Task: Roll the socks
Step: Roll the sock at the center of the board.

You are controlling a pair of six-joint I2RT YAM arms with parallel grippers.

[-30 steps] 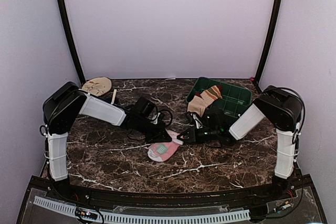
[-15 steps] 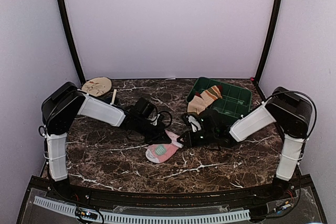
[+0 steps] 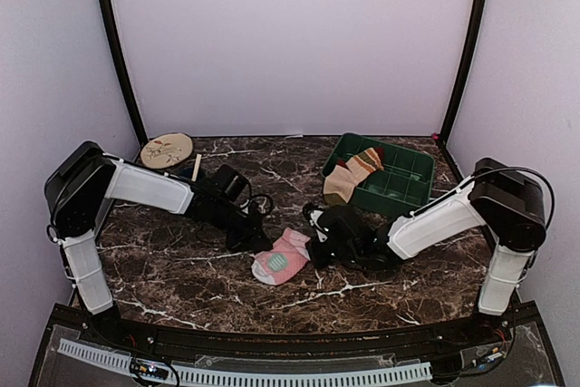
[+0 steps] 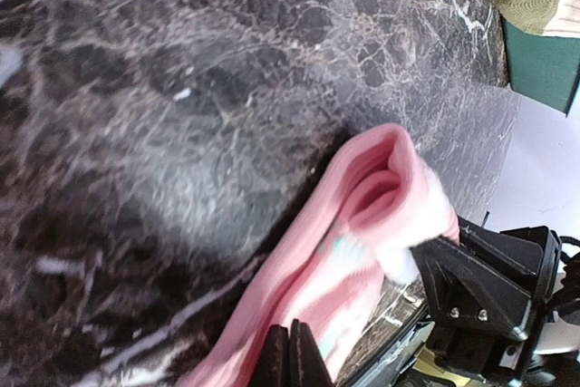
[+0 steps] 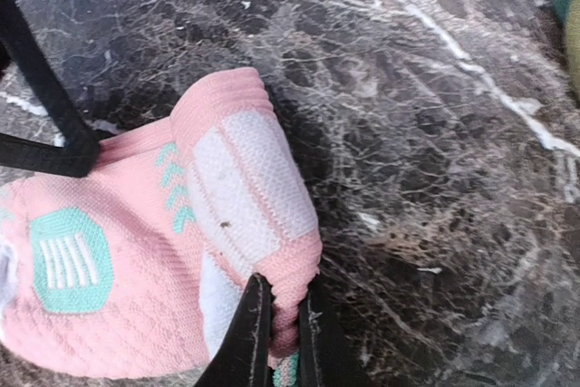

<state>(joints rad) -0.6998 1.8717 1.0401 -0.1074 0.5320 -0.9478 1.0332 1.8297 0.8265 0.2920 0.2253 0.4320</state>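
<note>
The pink sock (image 3: 280,257) lies on the marble table (image 3: 181,269), its white-and-pink cuff end (image 5: 245,178) folded over the body. My right gripper (image 5: 283,289) is shut on the cuff's pink edge, at the sock's right side (image 3: 314,246). At the sock's left edge my left gripper (image 3: 260,243) is shut, fingertips (image 4: 292,328) pressed together over the pink fabric (image 4: 362,215) with nothing between them. The tan striped sock (image 3: 352,173) hangs over the left rim of the green tray (image 3: 403,178).
A round wooden disc (image 3: 168,149) lies at the back left with a small stick beside it. The green compartment tray stands at the back right, close behind my right arm (image 3: 435,217). Purple walls and black corner posts enclose the table.
My left arm drew back to the left, its gripper now at the sock's left edge. My right gripper hardly moved.
</note>
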